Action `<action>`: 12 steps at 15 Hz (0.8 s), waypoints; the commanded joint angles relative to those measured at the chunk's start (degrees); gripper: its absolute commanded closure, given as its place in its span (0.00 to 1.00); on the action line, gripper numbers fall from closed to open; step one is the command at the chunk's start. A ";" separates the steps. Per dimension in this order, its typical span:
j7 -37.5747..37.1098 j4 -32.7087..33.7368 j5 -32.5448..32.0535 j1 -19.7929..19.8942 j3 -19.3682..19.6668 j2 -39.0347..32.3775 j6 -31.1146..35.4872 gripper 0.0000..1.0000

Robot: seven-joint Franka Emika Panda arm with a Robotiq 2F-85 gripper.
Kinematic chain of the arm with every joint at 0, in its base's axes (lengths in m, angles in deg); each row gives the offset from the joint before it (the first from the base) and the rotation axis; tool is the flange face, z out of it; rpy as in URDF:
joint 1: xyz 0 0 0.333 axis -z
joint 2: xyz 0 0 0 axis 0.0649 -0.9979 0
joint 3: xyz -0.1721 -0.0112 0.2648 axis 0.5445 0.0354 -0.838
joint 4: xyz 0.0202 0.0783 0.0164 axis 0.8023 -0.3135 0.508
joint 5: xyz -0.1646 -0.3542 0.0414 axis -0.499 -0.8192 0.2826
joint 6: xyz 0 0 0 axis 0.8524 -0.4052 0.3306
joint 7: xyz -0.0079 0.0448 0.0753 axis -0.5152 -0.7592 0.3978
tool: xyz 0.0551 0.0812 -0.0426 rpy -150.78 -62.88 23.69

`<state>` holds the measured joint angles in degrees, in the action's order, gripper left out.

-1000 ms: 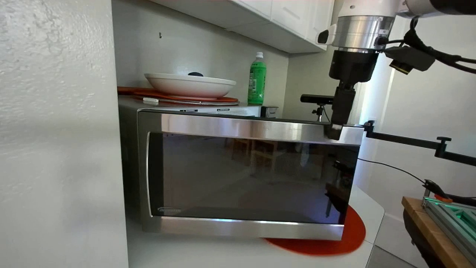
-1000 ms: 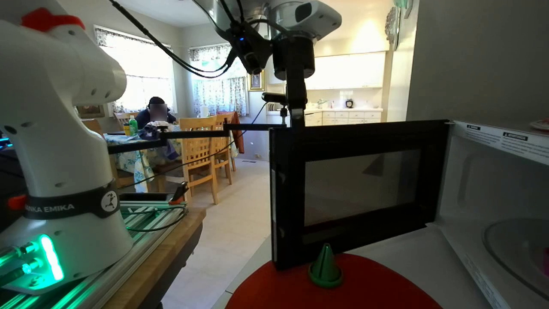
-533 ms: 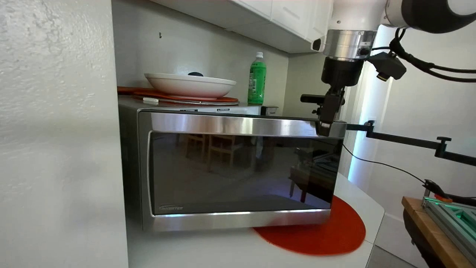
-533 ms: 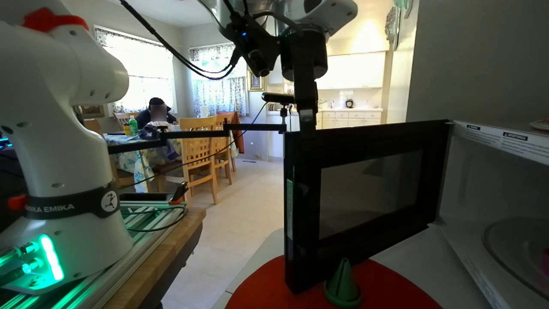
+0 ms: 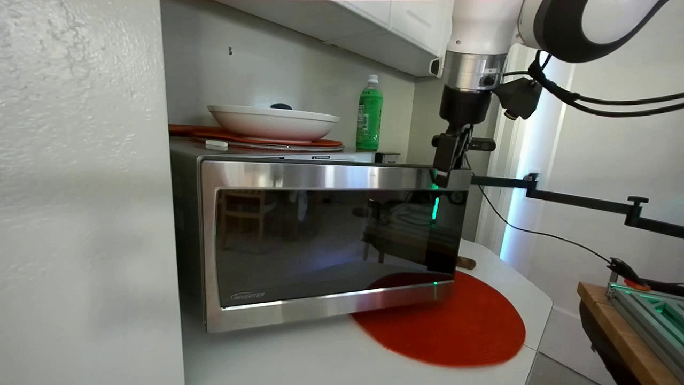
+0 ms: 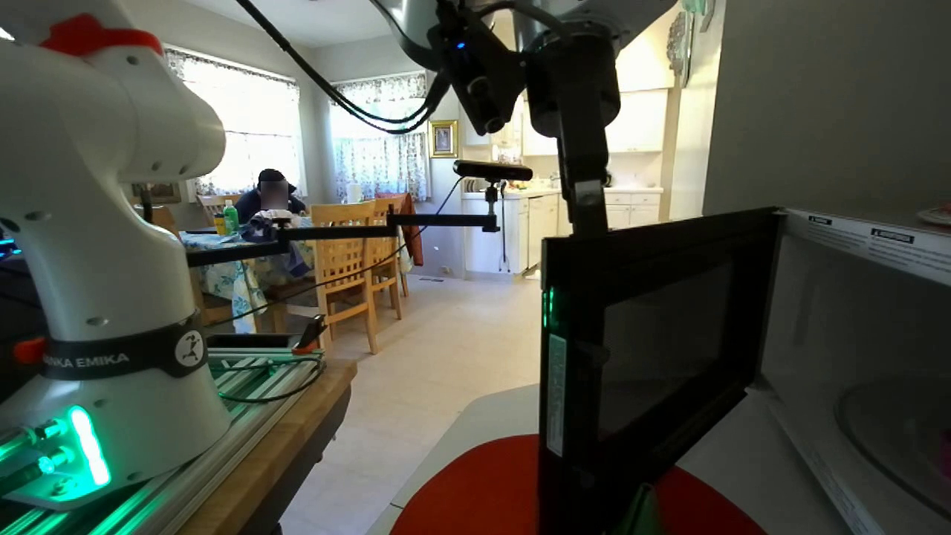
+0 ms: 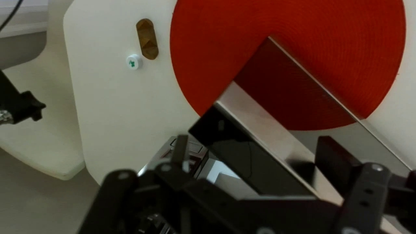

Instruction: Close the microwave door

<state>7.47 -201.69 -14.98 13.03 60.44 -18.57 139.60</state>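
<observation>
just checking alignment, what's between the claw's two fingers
The upper part of the microwave door; the wrist view shows it between the spread fingers of the claw.

Overexposed at 2 rectangular pattern-curtained windows [image 6: 238, 108], upper left; glinting green on steel-framed dark-glass microwave door [image 5: 331, 246]; blurred at black 2-fingered gripper [image 7: 255, 154], bottom.

I'm looking into a home, at its kitchen and dining area. White wall cabinets [image 5: 409, 25] hang near the microwave [image 6: 865, 319]; in an exterior view I see a white kitchen counter [image 6: 635, 202], patterned curtains [image 6: 390, 160], wooden dining chairs [image 6: 342, 245], a flowered tablecloth [image 6: 247, 291] and a gold-framed picture [image 6: 444, 139].
</observation>
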 commanded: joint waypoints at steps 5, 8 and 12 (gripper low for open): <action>-4.18 5.81 -7.43 0.29 4.01 -5.20 1.07 0.00; -5.32 7.53 -9.25 0.14 5.47 -6.45 1.72 0.00; -8.37 9.31 -12.90 0.06 6.79 -8.08 3.17 0.00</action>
<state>2.48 -194.06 -24.64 13.52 66.16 -24.73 141.69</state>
